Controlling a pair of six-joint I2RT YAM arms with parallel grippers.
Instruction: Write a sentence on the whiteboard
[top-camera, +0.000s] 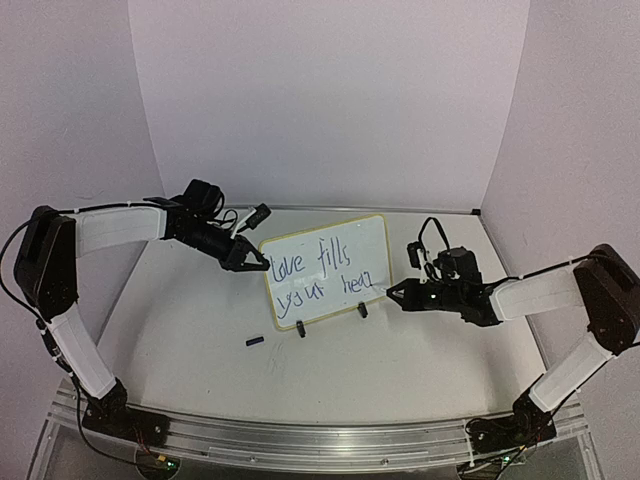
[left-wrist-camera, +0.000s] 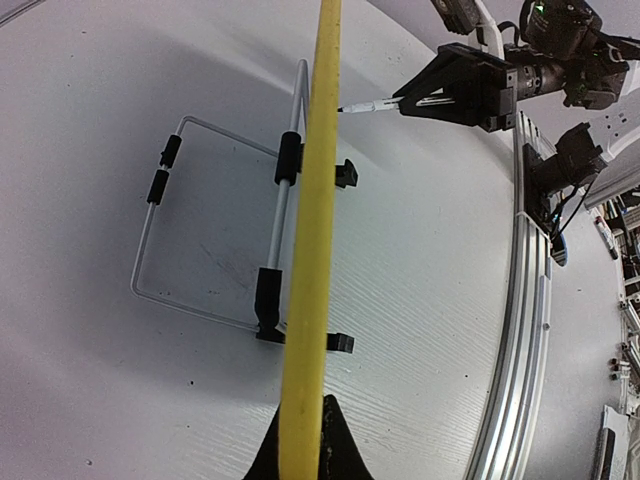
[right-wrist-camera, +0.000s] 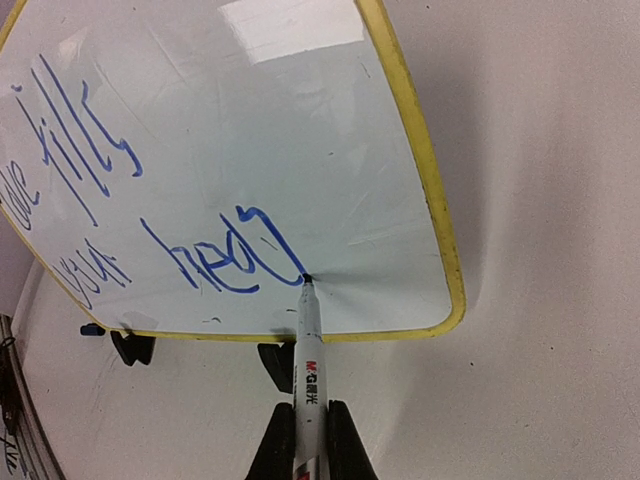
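Note:
The whiteboard (top-camera: 366, 243) stands tilted on its black clip feet mid-table. On it the sentence (top-camera: 312, 264) runs in blue over two lines, "love fills" above "your hea". My left gripper (top-camera: 260, 265) is shut on the board's left yellow rim (left-wrist-camera: 316, 200), seen edge-on in the left wrist view, where the left gripper (left-wrist-camera: 302, 425) pinches it. My right gripper (right-wrist-camera: 309, 410) is shut on a white marker (right-wrist-camera: 309, 345). The marker's tip touches the whiteboard (right-wrist-camera: 300, 120) at the end of the last blue stroke of the sentence (right-wrist-camera: 225, 262). The right gripper (top-camera: 392, 293) is at the board's lower right.
A small dark marker cap (top-camera: 254, 342) lies on the table left of the board's feet. A wire stand (left-wrist-camera: 215, 230) props the board from behind. The aluminium rail (top-camera: 320, 440) runs along the near edge, and walls close in the back and sides.

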